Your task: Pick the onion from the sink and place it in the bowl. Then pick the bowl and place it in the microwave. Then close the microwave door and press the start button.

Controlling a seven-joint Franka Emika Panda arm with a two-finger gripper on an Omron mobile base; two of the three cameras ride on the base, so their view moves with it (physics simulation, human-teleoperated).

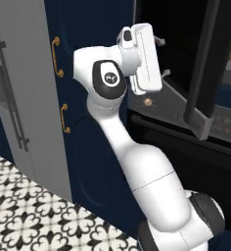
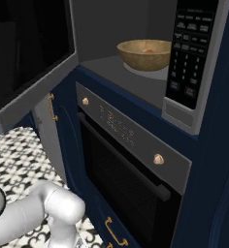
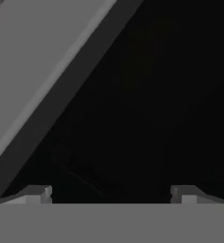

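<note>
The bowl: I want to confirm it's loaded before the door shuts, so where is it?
In the right base view the bowl sits inside the open microwave, left of its keypad.

- No text, brand or number can be read in any of the views.
- In the right base view, the microwave (image 2: 136,58) has a black control panel (image 2: 190,51) at the upper right of the frame. It carries rows of small pale key markings, too small and blurred to read.
- In the centre of the same view, the oven (image 2: 136,164) has a grey strip with faint light symbols (image 2: 117,127) between its two brass knobs; these are illegible.
- In the left base view, small pale marks (image 1: 224,124) sit on the oven's front at the right edge of the frame and cannot be made out.
</note>
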